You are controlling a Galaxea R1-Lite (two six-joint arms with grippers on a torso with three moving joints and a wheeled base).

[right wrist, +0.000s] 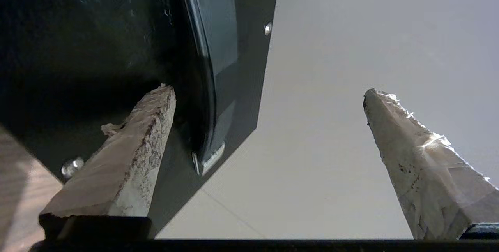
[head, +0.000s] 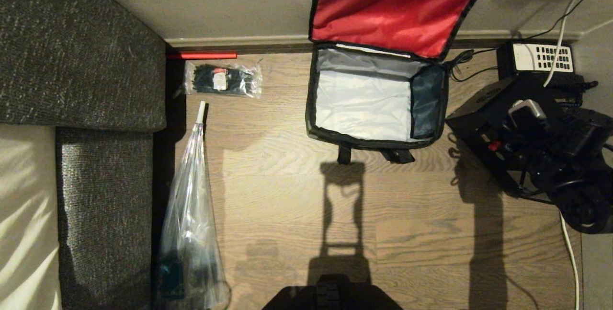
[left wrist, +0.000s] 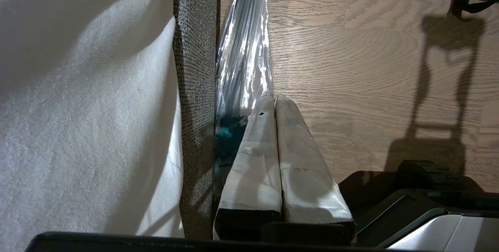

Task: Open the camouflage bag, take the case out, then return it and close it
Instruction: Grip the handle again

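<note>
The camouflage bag (head: pixel 378 104) stands on the wooden floor (head: pixel 297 195) against the far wall, with its lid folded back against the wall so that the red lining faces outward. The main compartment is exposed, showing a pale base and grey walls, and holds nothing visible. The case (head: pixel 498 123) lies outside the bag, on the floor just beside the bag's right side, partly covered by the right arm; a small red button shows on its near edge. The right gripper (right wrist: pixel 269 127) is at the case with its fingers (right wrist: pixel 128 158) spread wide; one finger lies against the black surface of the case, and nothing is clamped between them. The left gripper (left wrist: pixel 275 104) is parked low at the left, beside the sofa (left wrist: pixel 195 49) and a folded clear plastic umbrella (left wrist: pixel 245 49), with its fingers pressed together and holding nothing.
</note>
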